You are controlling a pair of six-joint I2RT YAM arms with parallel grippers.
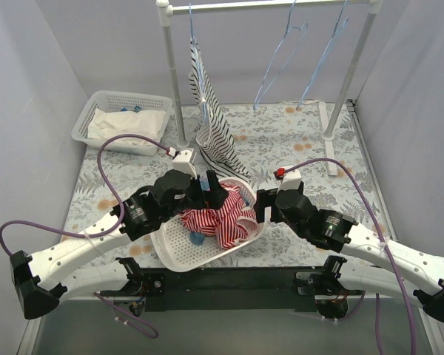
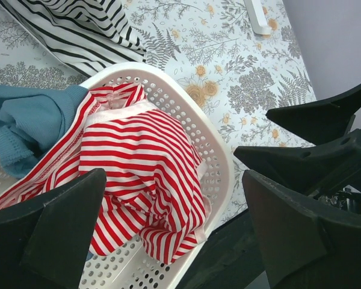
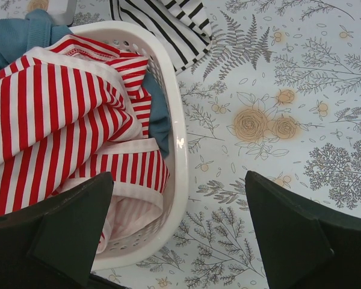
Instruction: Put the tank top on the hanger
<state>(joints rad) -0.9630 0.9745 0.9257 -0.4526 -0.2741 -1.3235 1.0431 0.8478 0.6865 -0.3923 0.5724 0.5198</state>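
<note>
Red-striped top heaped in basket; hanger bare on rail. Left pincer, right pincer both apart, empty. Nothing done yet.

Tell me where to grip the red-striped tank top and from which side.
Pinch the raised white-edged band of the tank top, coming straight down from above: it lies heaped in the white basket, whose walls likely block any sideways approach.
</note>
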